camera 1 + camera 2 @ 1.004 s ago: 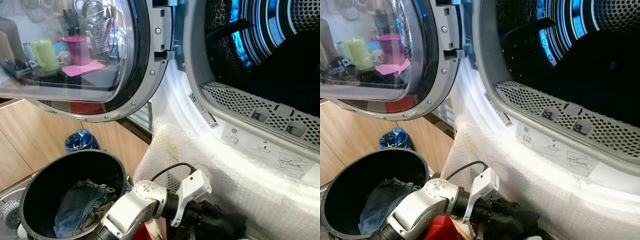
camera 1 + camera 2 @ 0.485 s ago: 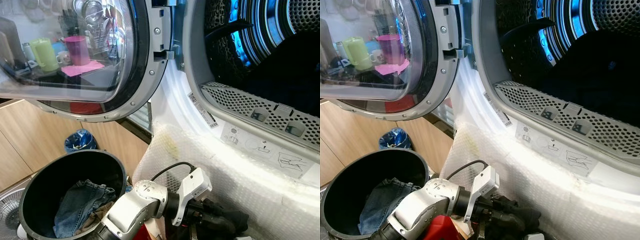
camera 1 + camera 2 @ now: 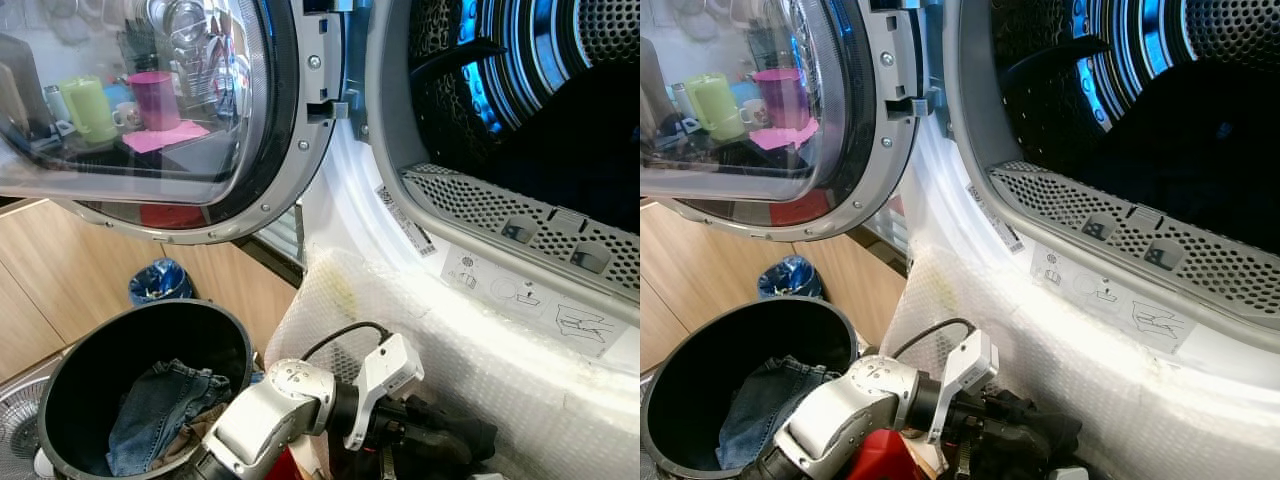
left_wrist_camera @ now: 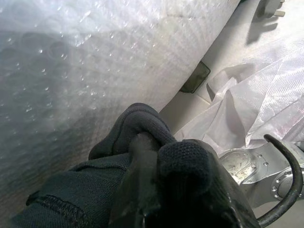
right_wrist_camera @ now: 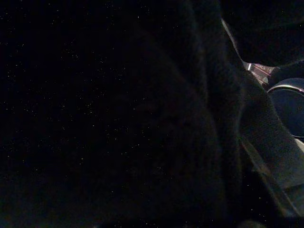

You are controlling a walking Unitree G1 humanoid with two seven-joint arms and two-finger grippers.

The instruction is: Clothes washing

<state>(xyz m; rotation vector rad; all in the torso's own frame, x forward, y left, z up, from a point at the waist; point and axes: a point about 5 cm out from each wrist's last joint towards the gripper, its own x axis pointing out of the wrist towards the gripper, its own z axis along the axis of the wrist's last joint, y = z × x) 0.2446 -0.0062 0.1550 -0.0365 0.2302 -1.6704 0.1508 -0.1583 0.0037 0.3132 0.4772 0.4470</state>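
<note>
A dark garment (image 3: 452, 438) hangs bunched low against the bubble-wrapped front of the washing machine (image 3: 480, 350). My left gripper (image 3: 425, 442) is shut on it, reaching from the silver left arm (image 3: 285, 400). In the left wrist view the dark cloth (image 4: 142, 156) is pinched between the black fingers, which show. The open drum (image 3: 560, 120) gapes above and to the right, dark inside. The right wrist view is almost black, with dark cloth (image 5: 142, 118) close against the lens.
The round glass door (image 3: 150, 110) stands swung open to the left. Below it a black basket (image 3: 60, 372) holds blue jeans (image 3: 160, 410). A blue bag (image 3: 160, 282) lies by the wooden cabinet (image 3: 60, 270). A fan grille (image 3: 15, 430) shows at the lower left.
</note>
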